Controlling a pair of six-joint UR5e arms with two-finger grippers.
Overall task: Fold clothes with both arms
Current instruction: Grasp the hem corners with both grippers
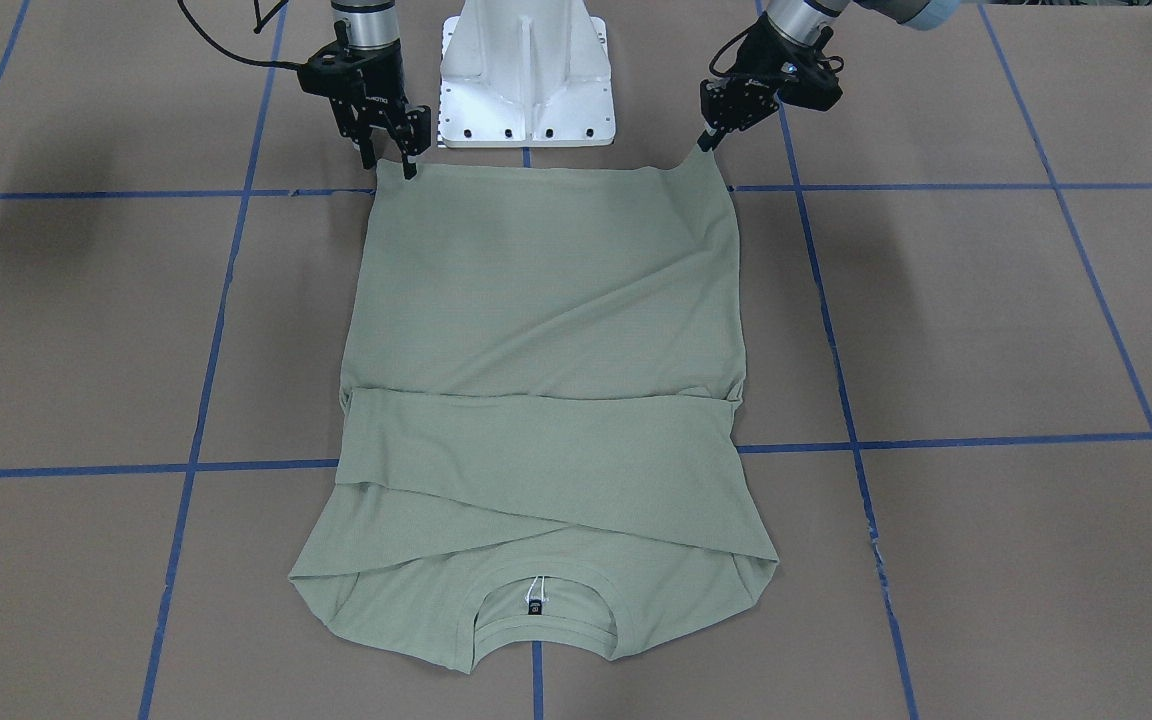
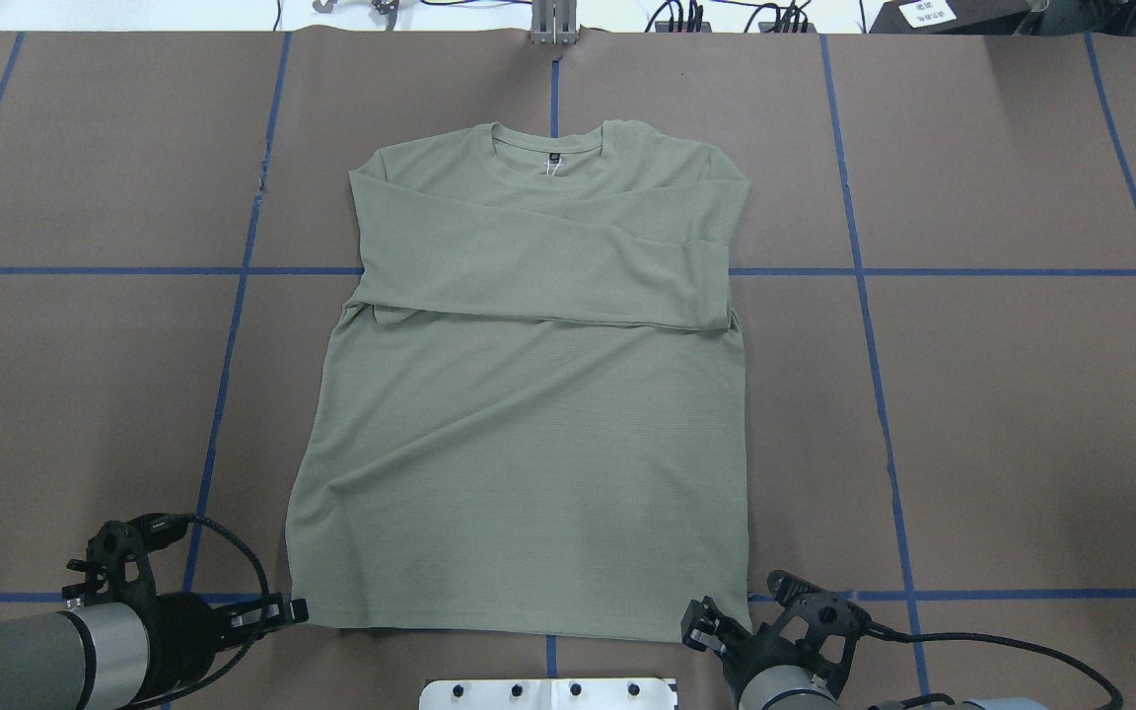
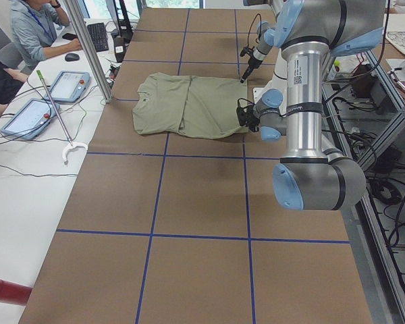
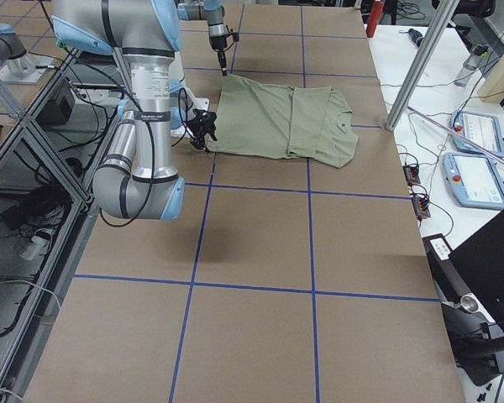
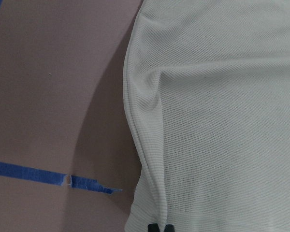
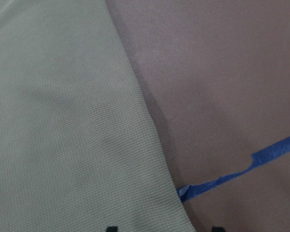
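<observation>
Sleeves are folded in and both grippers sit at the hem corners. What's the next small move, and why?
Probably shut the right gripper on its hem corner. Its wrist view shows the fingertips apart with the edge of the shirt between them, while the left gripper pinches its corner into a raised peak. Both corners need holding before the hem is lifted.

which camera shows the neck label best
The front-facing view: the neck label sits near that camera, dark and clear. Overhead shows it small and far; side views cannot resolve it; wrist views miss it.
</observation>
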